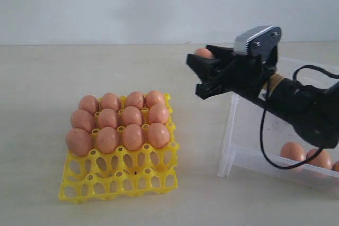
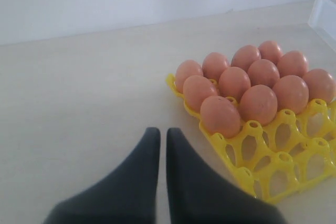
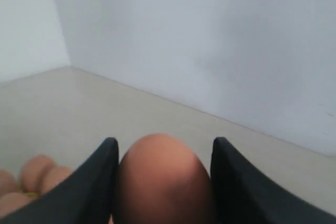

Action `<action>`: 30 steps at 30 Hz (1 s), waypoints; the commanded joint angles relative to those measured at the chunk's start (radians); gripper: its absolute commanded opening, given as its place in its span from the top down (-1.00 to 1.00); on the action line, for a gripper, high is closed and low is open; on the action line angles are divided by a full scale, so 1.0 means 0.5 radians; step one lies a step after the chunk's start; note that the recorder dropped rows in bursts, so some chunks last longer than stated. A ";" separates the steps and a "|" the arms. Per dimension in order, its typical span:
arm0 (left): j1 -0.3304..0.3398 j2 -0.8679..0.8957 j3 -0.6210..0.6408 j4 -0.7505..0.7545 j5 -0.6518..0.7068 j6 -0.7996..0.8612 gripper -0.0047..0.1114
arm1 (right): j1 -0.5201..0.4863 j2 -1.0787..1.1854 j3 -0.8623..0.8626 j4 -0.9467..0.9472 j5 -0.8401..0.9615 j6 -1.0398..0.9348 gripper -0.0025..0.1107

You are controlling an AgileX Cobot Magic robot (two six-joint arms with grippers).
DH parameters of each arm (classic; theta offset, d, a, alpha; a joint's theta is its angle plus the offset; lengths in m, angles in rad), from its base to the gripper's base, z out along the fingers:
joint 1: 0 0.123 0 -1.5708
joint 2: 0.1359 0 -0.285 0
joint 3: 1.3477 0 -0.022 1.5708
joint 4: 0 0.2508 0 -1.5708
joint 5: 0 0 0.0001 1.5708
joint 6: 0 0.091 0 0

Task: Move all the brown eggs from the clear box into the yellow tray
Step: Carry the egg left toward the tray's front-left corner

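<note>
The yellow tray (image 1: 119,181) lies on the table at the left, with several brown eggs (image 1: 132,116) filling its rear rows; the front row of cups is bare. My right gripper (image 1: 200,76) hangs in the air above the clear box's (image 1: 230,130) left wall, shut on one brown egg (image 1: 204,53). In the right wrist view that egg (image 3: 163,177) sits tight between the right gripper's (image 3: 164,142) black fingers. Two or three more eggs (image 1: 293,152) lie in the box. The left gripper (image 2: 159,132) is shut and empty, raised beside the tray (image 2: 262,150).
The pale table ends at a white wall behind. A black cable (image 1: 265,141) loops down from the right arm over the box. In the left wrist view a corner of the clear box (image 2: 323,14) shows beyond the tray's eggs (image 2: 233,82).
</note>
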 commanded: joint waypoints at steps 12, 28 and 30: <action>-0.009 -0.005 0.005 0.003 -0.007 -0.016 0.85 | 0.810 0.037 -0.047 0.318 -0.039 -0.287 0.96; -0.009 -0.005 0.005 0.003 -0.007 -0.016 0.85 | 1.190 0.388 -0.372 0.354 -0.039 -0.006 0.96; -0.009 -0.005 0.005 0.003 -0.007 -0.016 0.85 | 1.236 0.388 -0.372 0.340 -0.039 0.015 0.96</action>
